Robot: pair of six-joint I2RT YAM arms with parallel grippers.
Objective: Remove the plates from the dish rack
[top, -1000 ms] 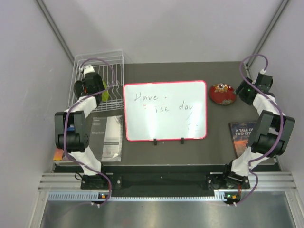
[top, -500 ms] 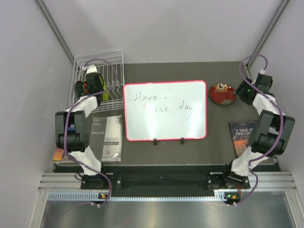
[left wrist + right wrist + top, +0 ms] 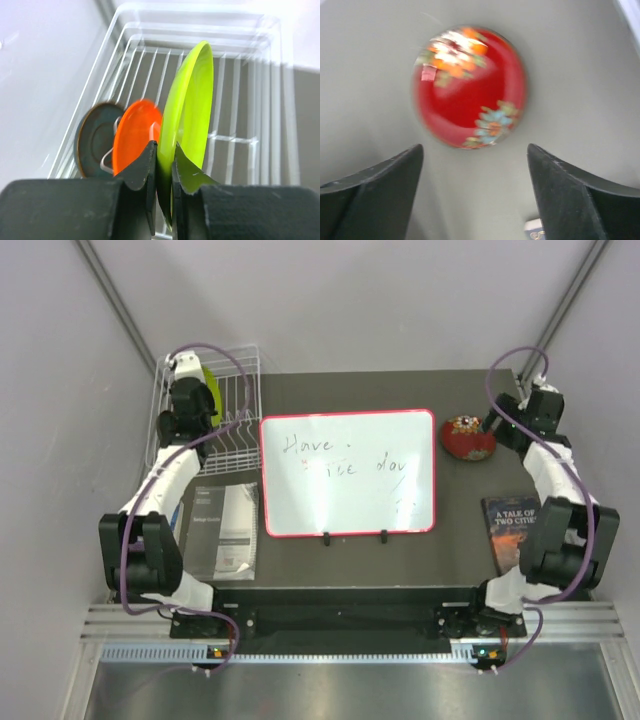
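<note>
1. Table (image 3: 350,390): dark and carrying every item. A plate dropped in transit would be expected to roll toward an edge.
2. Whiteboard (image 3: 350,475): laid at the table's centre, between the rack and the right side. A low carry could be caught on its frame.
3. Dish rack (image 3: 243,368): white wire, at the far left corner. It is judged light enough to be dragged or tipped should a plate snag a prong.
4. Lime green plate (image 3: 192,115): upright at the rack, its rim pinched by the closed left jaws. With so narrow a hold, swivelling or slipping is risked.
5. Orange plate (image 3: 135,132), teal plate (image 3: 95,140): upright in the rack just beside it, and liable to be knocked.
6. Red plate (image 3: 470,87): flat near the far right corner, untouched below the wide-open right jaws. It could be nudged.
</note>
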